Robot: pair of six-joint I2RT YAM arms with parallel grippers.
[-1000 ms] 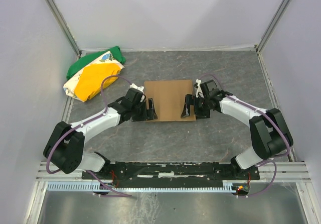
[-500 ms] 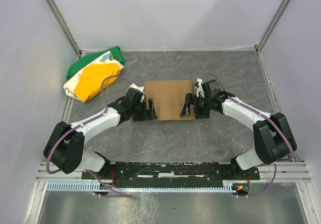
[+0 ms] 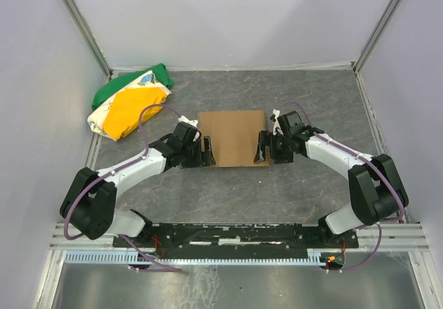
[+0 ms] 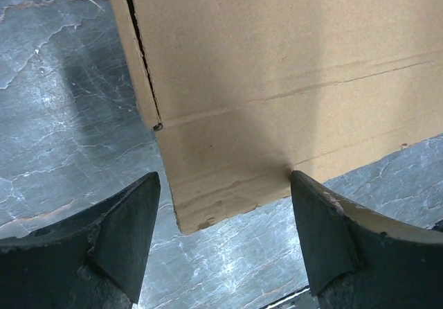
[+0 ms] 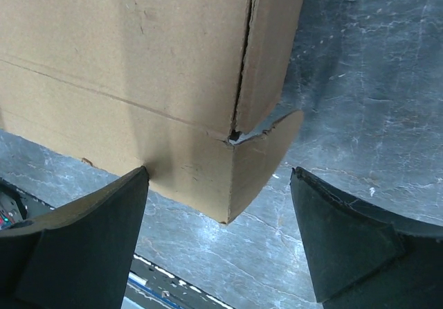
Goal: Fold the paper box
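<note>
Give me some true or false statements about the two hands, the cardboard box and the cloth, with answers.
1. Both the left hand and right hand are open. True.
2. The cloth bundle lies on the paper box. False: it lies apart, to the far left.
3. The left hand is at the paper box's near left corner. True.
4. The right hand holds the cloth bundle. False: it is at the paper box's near right corner.

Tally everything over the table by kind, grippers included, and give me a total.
Cardboard: 1, the paper box
Cloth: 1, the green, yellow and white cloth bundle
Grippers: 2, the left gripper and the right gripper, both open
Total: 4
</note>
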